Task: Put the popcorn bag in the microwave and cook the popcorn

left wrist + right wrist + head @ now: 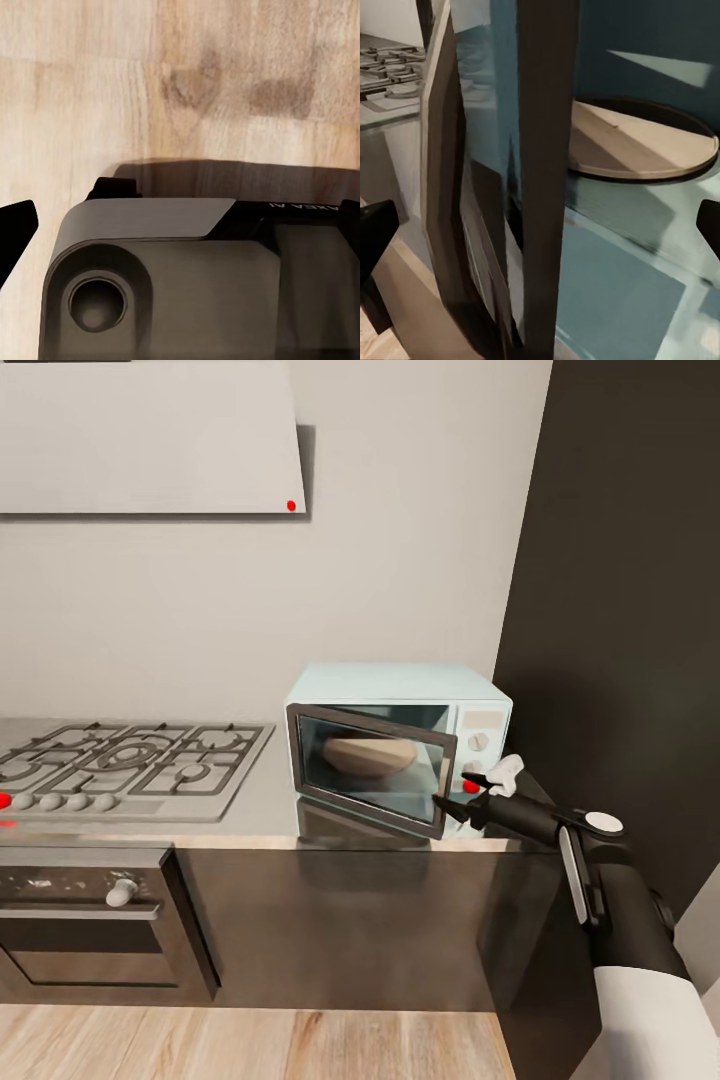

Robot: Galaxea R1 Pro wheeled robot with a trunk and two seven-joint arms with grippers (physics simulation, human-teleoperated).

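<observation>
While the microwave (400,745) door stands ajar | right pincer (470,795) open at the door's free edge, empty | right arm nearest.

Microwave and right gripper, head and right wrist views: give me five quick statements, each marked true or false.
1. The microwave door is fully shut. False: it stands slightly ajar, its free edge out from the body.
2. The right gripper is at the door's free edge, beside the control panel. True.
3. The right gripper holds the popcorn bag. False: its fingers are spread with nothing between them.
4. A gas hob sits on the countertop to the left of the microwave. True.
5. The turntable inside the microwave carries a bag in the right wrist view. False: the part seen there is bare.
</observation>
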